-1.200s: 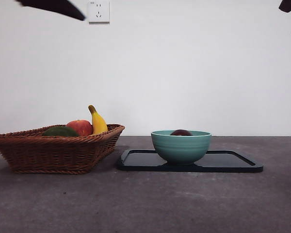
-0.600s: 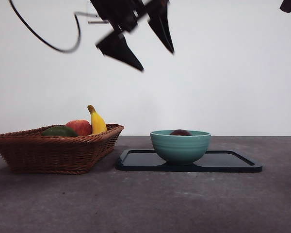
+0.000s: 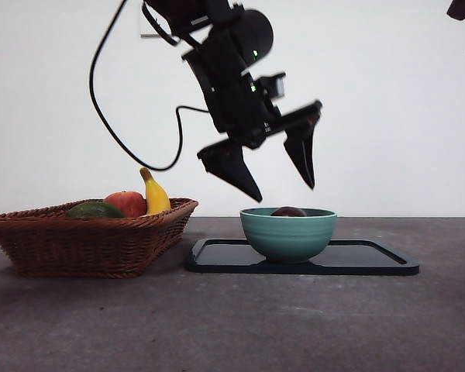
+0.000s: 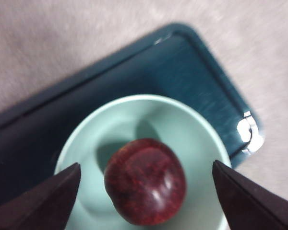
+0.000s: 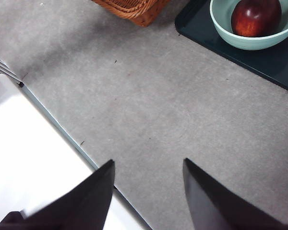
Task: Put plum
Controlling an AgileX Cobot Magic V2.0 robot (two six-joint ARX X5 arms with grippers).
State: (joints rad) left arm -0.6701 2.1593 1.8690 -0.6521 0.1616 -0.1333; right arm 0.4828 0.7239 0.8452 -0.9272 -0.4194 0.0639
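Left end effector point(image 3: 277, 186): your working unit hangs directly above the bowl, jaws spread wide and empty, tips clear of the rim with one toward each side of it. Its wrist camera looks straight down between the parted jaws point(image 4: 144, 191) onto the fruit below. Your right end effector point(image 5: 146, 191) waits apart over bare surface, jaws also parted and holding nothing; the front camera catches it only as a dark tip at the upper corner.

Grey surface point(image 3: 232, 325): it carries everything you have laid out.

Wicker basket point(image 3: 85, 244): it stands well to one side of the tray and holds a red-orange apple point(image 3: 127, 204), a banana point(image 3: 156, 194) leaning upright against the apple, and a dark green fruit point(image 3: 95, 210).

Dark tray point(image 3: 372, 262): it lies flat beside the basket, apart from it.

Teal bowl point(image 3: 288, 232): it sits upright on the tray, toward the end nearer the basket.

Plum point(image 4: 145, 181): you will find it resting inside the bowl, untouched by either end effector. From the front only its top shows above the rim.
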